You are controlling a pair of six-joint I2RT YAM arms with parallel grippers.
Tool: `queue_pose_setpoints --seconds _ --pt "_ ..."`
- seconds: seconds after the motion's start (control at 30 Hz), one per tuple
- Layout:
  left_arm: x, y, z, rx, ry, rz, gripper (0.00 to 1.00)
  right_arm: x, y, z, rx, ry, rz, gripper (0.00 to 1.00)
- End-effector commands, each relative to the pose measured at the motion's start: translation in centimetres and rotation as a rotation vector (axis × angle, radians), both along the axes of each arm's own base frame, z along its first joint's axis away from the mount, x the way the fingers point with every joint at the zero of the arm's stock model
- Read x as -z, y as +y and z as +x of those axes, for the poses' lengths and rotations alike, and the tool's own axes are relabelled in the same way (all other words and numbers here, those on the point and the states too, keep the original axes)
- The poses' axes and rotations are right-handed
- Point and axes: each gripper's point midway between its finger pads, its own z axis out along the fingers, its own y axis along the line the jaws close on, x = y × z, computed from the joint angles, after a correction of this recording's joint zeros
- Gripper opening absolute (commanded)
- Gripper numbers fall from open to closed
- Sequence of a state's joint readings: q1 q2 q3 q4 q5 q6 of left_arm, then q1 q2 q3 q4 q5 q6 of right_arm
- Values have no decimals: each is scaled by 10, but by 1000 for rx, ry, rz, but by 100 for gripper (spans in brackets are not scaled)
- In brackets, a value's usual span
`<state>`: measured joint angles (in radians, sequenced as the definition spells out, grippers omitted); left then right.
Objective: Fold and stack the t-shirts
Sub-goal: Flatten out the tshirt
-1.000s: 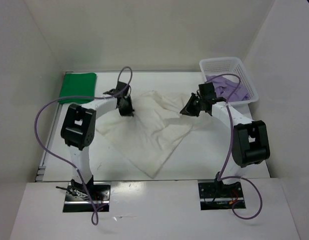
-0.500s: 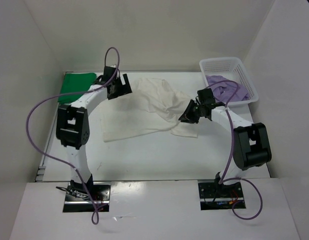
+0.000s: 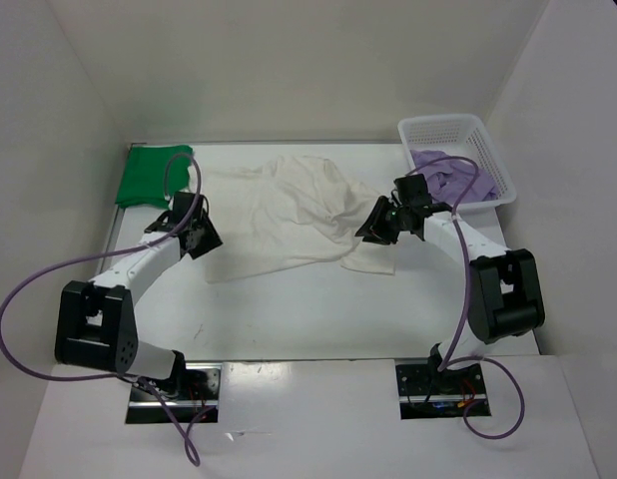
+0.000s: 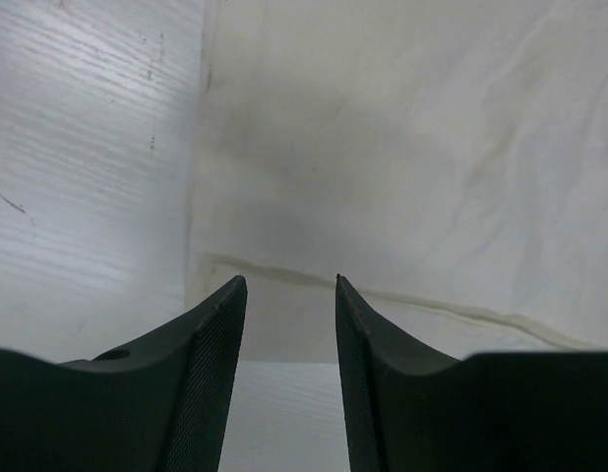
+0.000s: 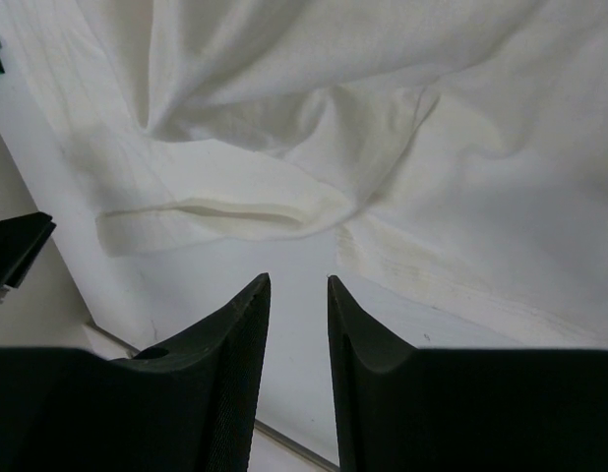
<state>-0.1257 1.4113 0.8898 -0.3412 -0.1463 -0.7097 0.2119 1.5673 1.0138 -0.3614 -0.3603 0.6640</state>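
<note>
The cream-white soft cloth t-shirt (image 3: 289,205) lies bunched on the white table (image 3: 289,309), so we judge the step in hand to be spreading it flat before any fold. To do it well, we would have each gripper take a single layer at an outer edge, not a thick ruck. We would then draw the two edges apart evenly and low over the surface, so the cloth slides out smooth without dragging creases with it.

At the far left, the bright green cloth t-shirt (image 3: 154,177) sits folded, close by the left arm. The left gripper (image 3: 202,237) hangs at the white shirt's near-left corner. Its fingers stand apart with nothing between them, and the hem (image 4: 432,305) runs just ahead of the tips. The shirt's bulk spreads from there toward the far middle.

The right gripper (image 3: 370,228) sits at the shirt's right side, jaws likewise parted and empty, with a folded sleeve (image 5: 215,211) just beyond its tips. Farther right, the light purple cloth t-shirt (image 3: 448,175) rests heaped in the white plastic mesh basket (image 3: 443,123).
</note>
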Motion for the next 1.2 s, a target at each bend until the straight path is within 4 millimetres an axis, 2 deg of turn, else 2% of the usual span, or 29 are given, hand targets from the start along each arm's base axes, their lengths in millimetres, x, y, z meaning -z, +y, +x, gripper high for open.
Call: queue_pose_setpoints --seconds 0.0,0.27,0.47,0.6,0.7,0.73,0.83,0.97,1.07,1.17 --pt "10 16 -2 -63 20 53 49 -18 5 0 -27 -55 12 35" --pt "50 16 -12 -43 149 68 52 -22 5 -4 -39 -76 18 35" --pt "56 20 -17 -52 185 90 38 -23 4 -7 -39 -85 20 35" --pt "58 20 -25 -59 206 89 38 -24 5 -8 -52 -89 22 35" --pt "62 22 -31 -71 226 95 44 -29 7 -7 -58 -107 33 35" --pt "65 23 -34 -71 236 97 49 -30 7 -5 -58 -116 35 35" --pt "68 23 -40 -78 254 95 49 -30 8 -6 -71 -120 36 35" --pt "69 20 -43 -68 256 78 42 -27 7 -8 -78 -115 30 37" --pt "63 19 -45 -87 242 65 31 -28 9 -7 -90 -128 34 37" --pt "50 18 -45 -91 220 49 24 -25 9 -10 -96 -117 39 37"
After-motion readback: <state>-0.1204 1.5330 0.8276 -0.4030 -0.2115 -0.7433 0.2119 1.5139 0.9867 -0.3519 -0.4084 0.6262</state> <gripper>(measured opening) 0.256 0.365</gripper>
